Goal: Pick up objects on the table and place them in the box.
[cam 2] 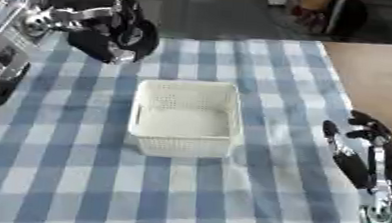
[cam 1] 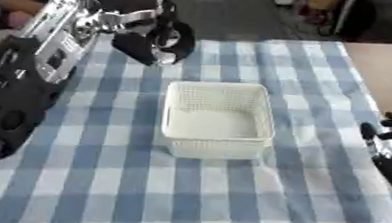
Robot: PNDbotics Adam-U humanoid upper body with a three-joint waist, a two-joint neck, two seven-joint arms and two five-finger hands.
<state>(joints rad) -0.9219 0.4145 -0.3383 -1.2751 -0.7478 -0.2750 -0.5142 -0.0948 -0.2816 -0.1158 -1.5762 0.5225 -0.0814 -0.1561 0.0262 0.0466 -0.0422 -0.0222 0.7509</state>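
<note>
Left hand: the left hand (cam 1: 149,34) hangs over the far part of the bench (cam 1: 227,206), fingers curled downward; something dark and rounded shows at the fingers, but I cannot tell whether it is a held thing or part of the hand
Right hand: the right hand (cam 2: 354,151) rests idle at the right edge, fingers relaxed and pointing roughly level, holding nothing
Box: the white mesh box (cam 1: 216,117) stands just nearer than the left hand and a little to its right, well to the left of the right hand; its inside looks bare
Cloth: a blue and white checked cloth (cam 1: 123,188) covers the bench under both hands
Objects: no loose object shows on the cloth around either hand, so the thing to be moved is either at the left hand or out of sight
Step, as I judge it: carrying toward the box, or closing on a pick at the far edge
Doing it well: bring the left hand toward the body until it is square over the box opening, not over the far rim; lower inside the walls before letting go, so nothing bounces off the mesh
Risk: the box looks light; a knock on its rim could slide it across the cloth
</note>
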